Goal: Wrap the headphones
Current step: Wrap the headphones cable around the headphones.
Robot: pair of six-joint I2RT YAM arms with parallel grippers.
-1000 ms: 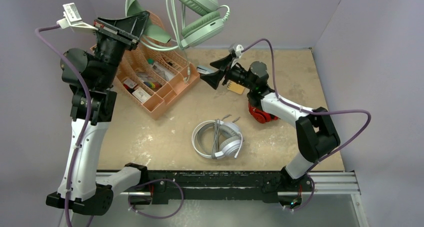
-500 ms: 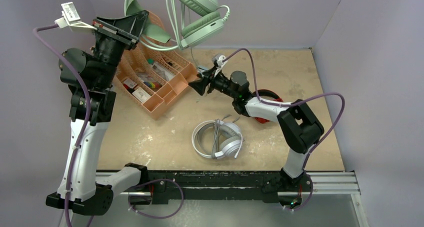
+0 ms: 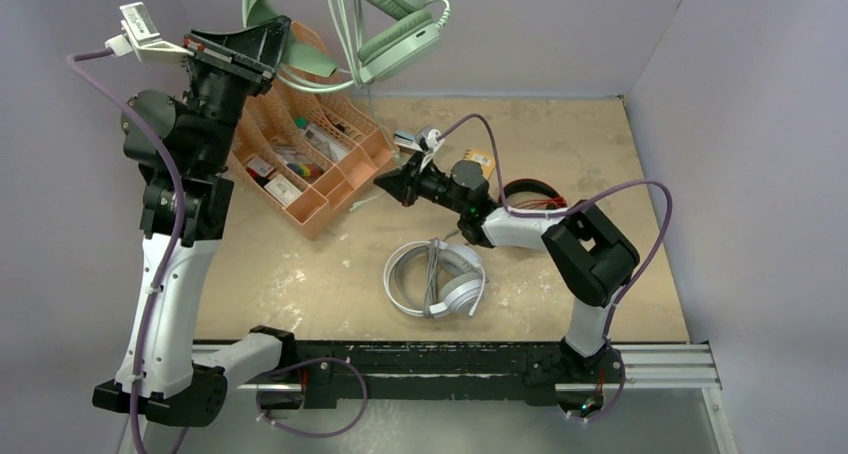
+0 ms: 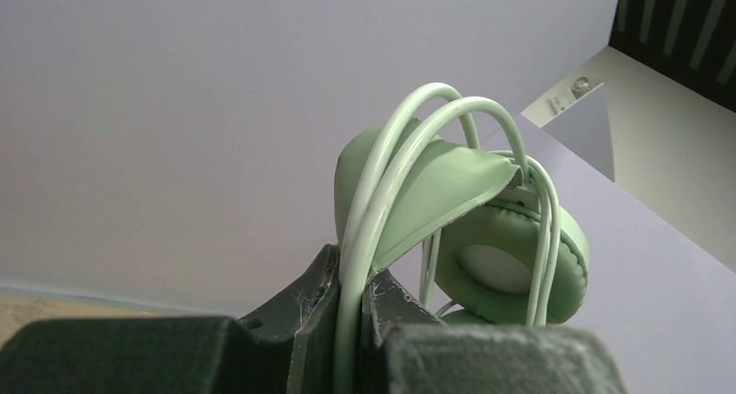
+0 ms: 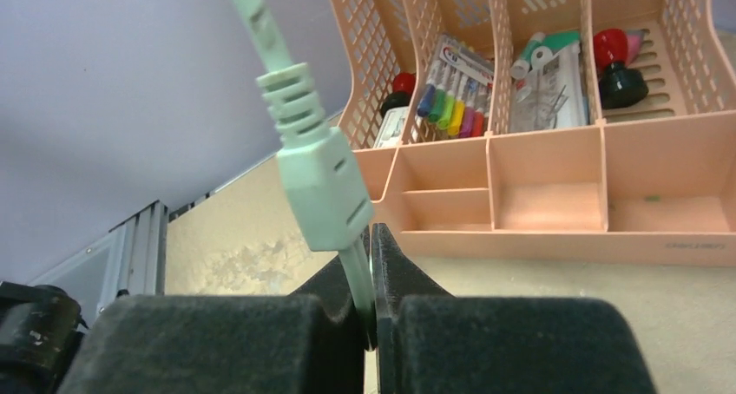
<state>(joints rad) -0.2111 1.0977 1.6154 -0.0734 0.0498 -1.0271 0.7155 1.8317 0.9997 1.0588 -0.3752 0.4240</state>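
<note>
Right fingers (image 5: 408, 277) tight on mint headphone plug (image 5: 325, 186)

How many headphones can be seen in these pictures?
3. A mint-green headset hangs from the left gripper; a white headset lies mid-table; a red and black headset lies behind the right arm, partly hidden.

You've got plain lilac walls (image 3: 600, 24) on three sides of your right gripper (image 3: 388, 182), a scuffed tan tabletop (image 3: 330, 274) beneath it.

Left arm (image 3: 172, 264) raised, left gripper (image 3: 268, 46) clamped, right arm (image 3: 522, 230) extended, right gripper (image 3: 386, 182) pinched closed
</note>
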